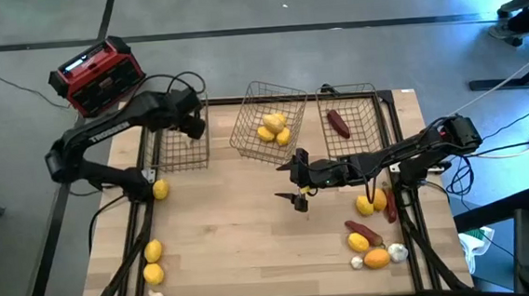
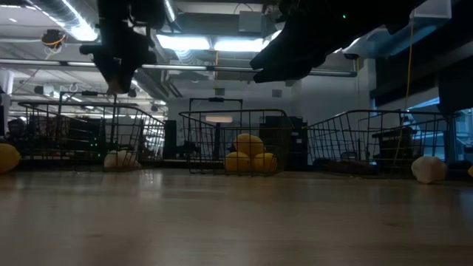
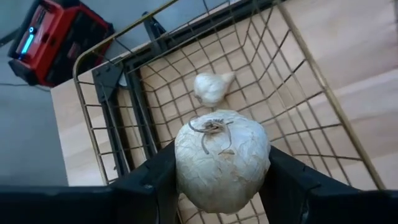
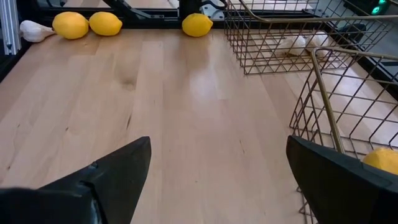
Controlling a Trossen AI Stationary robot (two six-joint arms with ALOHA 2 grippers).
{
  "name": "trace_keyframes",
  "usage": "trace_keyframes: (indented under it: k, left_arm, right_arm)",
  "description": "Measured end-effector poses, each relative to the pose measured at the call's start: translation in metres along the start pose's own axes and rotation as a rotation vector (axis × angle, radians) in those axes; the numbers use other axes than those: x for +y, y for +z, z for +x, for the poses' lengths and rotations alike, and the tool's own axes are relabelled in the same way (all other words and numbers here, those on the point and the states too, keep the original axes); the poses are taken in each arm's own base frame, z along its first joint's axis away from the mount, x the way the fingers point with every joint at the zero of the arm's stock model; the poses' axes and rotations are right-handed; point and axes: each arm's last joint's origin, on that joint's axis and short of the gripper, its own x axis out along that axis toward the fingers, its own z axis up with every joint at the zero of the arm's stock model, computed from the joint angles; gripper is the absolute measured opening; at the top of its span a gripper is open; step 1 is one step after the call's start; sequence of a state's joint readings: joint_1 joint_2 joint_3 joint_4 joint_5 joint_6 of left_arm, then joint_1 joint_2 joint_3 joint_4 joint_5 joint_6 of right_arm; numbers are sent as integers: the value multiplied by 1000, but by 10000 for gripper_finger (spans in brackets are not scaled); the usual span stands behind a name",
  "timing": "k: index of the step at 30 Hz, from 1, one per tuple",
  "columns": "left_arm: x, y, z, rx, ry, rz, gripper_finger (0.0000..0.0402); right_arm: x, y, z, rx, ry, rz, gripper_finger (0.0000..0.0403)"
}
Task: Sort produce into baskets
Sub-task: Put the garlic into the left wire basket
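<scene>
Wooden table (image 1: 242, 224) w/ three wire baskets (image 1: 267, 120) at the back. Left pincer (image 3: 221, 186) grips a white garlic bulb (image 3: 221, 158) above the left basket (image 3: 292, 93), another bulb (image 3: 210, 87) lying below it. Right pincer (image 1: 299, 175) wide open, empty, just in front of the middle basket w/ lemons (image 1: 273, 129).

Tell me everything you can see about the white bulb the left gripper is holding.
The white bulb looks like a garlic head: round, papery, finely wrinkled off-white skin, with a dried brown curl of stem or root on its upward face. The left gripper clamps it between its two dark fingers, one on each side. It hangs above the left wire basket, touching only the fingers. A second, smaller white bulb already lies on the basket floor beneath it.
</scene>
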State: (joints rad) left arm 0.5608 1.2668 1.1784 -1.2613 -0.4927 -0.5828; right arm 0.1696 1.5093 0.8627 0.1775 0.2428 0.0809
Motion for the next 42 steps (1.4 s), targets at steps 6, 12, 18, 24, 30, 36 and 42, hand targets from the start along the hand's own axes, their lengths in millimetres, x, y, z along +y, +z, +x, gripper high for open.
trace_keyframes:
  k: [6, 12, 18, 24, 30, 36, 42]
  left_arm:
    - [-6, 2, 23, 26, 2, -11, 173]
    - [-8, -10, 60, 74, -44, -68, 173]
    - [-10, -22, 85, 95, -83, -105, 173]
    - [-13, -37, 102, 113, -87, -93, 173]
    - [-16, -45, 113, 108, -132, -120, 175]
    - [-17, -53, 120, 117, -142, -125, 193]
    - [-16, -55, 122, 118, -117, -128, 207]
  right_arm:
    - [0, 0, 0, 0, 0, 4, 372]
    - [0, 0, 0, 0, 0, 18, 372]
    - [0, 0, 0, 0, 1, 19, 372]
    - [0, 0, 0, -3, 1, 20, 372]
    - [0, 1, 0, -6, 1, 20, 372]
    - [0, 1, 0, -6, 1, 20, 372]
    - [0, 1, 0, -6, 1, 20, 372]
